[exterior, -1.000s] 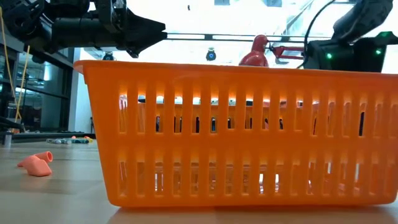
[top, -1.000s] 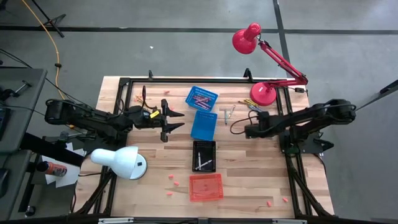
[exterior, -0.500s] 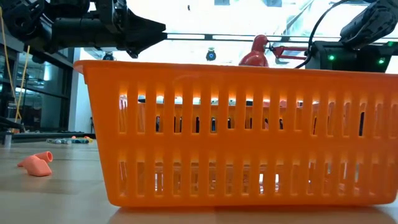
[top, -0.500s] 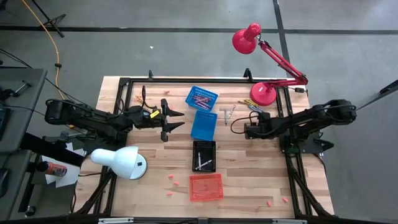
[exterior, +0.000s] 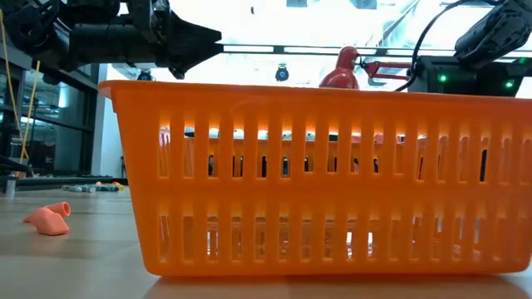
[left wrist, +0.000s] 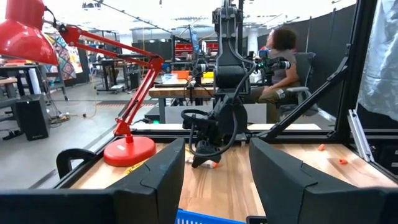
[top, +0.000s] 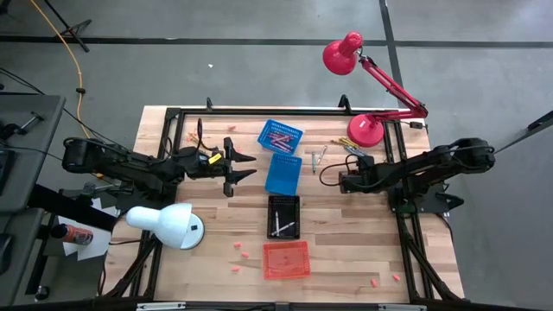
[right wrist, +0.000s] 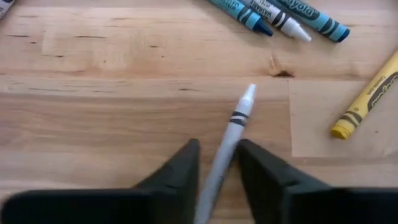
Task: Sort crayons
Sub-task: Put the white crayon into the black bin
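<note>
My right gripper (top: 340, 181) is low over the table, right of the blue baskets, and is closing on a grey crayon (right wrist: 235, 124). Loose crayons lie beyond it: blue ones (right wrist: 244, 14), a white one (right wrist: 283, 18) and a yellow one (right wrist: 365, 99); they also show in the high view (top: 350, 148). My left gripper (top: 245, 167) is open and empty, above the table left of the blue baskets. One blue basket (top: 280, 136) holds crayons, and so does the black basket (top: 283, 216). My right gripper has the grey crayon's rear part (right wrist: 217, 163) between its two fingers. The fingers lie along the crayon, and its pointed end (right wrist: 249, 92) sticks out ahead of them. I cannot tell whether the tip touches the wood.
A second blue basket (top: 283, 173) stands in the middle and an orange basket (top: 286, 259) near the front edge. Pink bits (top: 242, 250) lie beside the orange basket. A red lamp (top: 365, 130) stands at the back right, a white lamp (top: 168, 225) at the front left.
My right arm has shifted a little at the wrist; its gripper stays near the same spot by the loose crayons.
</note>
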`<state>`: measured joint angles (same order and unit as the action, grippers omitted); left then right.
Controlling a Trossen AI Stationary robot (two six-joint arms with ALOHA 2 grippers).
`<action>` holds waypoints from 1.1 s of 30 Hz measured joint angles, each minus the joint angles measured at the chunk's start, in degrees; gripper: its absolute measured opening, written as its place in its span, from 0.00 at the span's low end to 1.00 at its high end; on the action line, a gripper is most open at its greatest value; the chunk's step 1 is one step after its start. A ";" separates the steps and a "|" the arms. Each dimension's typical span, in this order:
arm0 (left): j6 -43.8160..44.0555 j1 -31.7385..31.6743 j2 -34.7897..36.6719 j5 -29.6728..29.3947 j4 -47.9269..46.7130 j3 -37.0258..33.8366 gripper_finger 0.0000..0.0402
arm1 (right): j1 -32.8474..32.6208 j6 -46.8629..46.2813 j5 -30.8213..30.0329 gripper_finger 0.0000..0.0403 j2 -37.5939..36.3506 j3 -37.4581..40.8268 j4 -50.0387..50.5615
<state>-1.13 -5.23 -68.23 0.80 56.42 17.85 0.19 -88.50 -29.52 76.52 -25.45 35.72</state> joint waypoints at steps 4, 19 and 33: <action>0.61 0.00 0.00 0.00 0.02 0.02 0.42 | -0.62 1.24 -2.17 0.03 0.09 0.12 0.04; -1.57 0.04 0.00 -4.42 0.46 0.02 0.42 | -3.67 27.38 -15.16 0.01 0.08 -9.19 -5.41; -2.57 0.00 0.00 -5.57 0.48 0.02 0.42 | -2.55 84.21 9.50 0.01 0.03 2.24 -84.37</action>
<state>-3.70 -5.23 -68.23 -4.78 56.90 17.87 -2.36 -4.28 -20.02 76.55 -23.20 -48.65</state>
